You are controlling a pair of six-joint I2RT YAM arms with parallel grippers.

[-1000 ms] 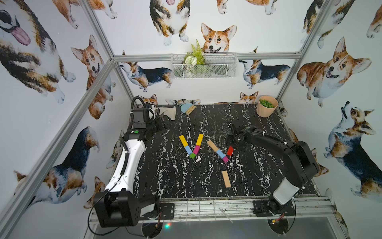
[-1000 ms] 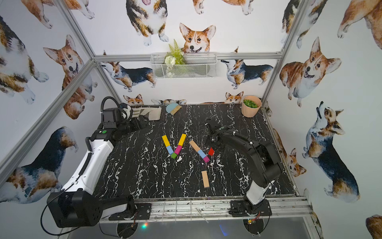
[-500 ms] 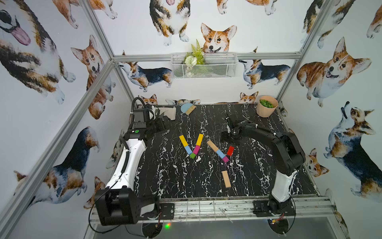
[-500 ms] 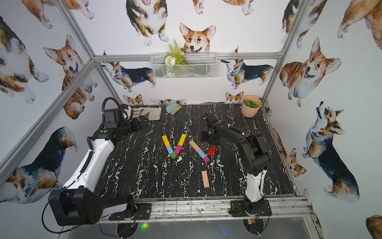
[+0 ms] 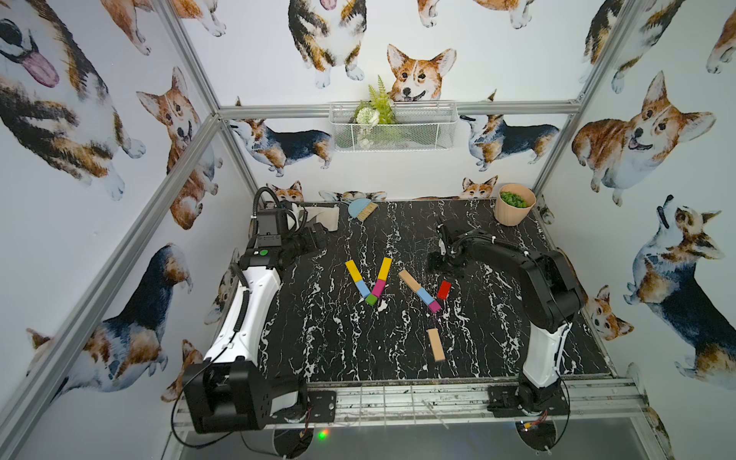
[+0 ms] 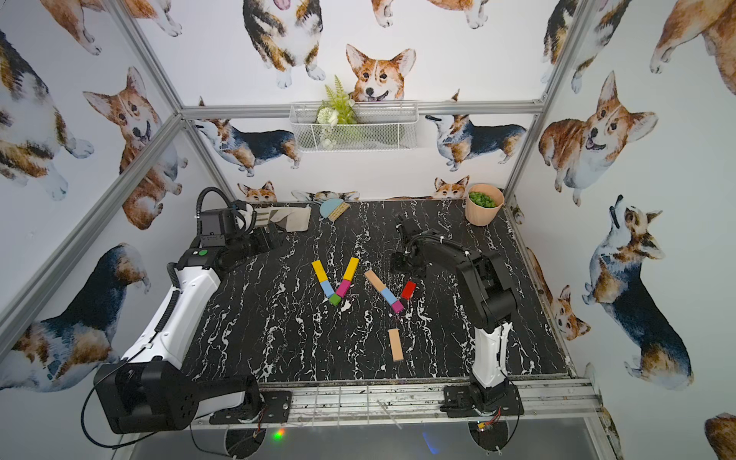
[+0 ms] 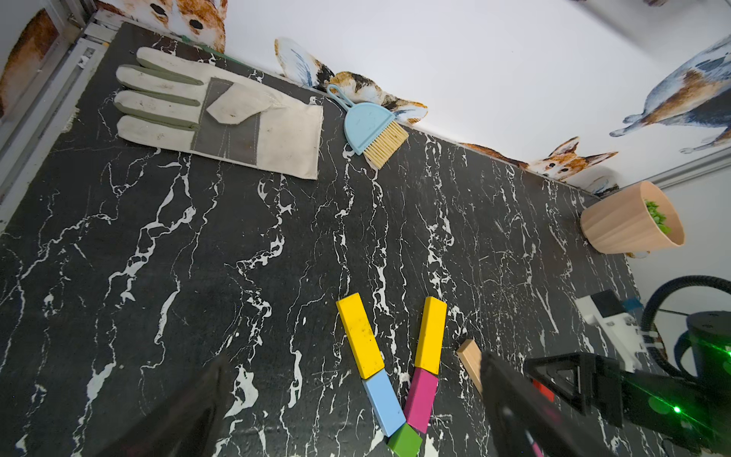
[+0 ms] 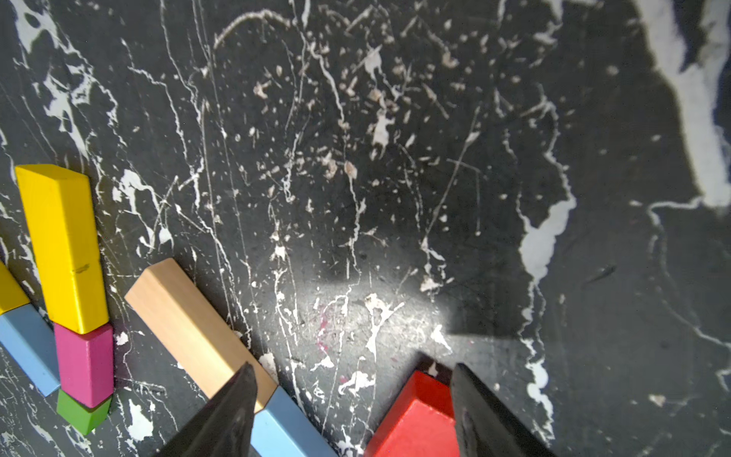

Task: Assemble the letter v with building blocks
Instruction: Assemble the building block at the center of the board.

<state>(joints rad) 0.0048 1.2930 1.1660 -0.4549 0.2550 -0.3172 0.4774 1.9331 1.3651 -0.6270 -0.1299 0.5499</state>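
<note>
Right gripper [image 8: 351,368] hangs empty, jaws spread, near the red block [image 8: 415,419]; left gripper [image 7: 353,358] gapes wide, empty, back from the 5-block V [image 5: 371,299] of yellow, blue, magenta, green

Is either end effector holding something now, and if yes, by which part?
Nothing is held. The left end effector and the right end effector stand open; the short red wooden block lies free.
</note>
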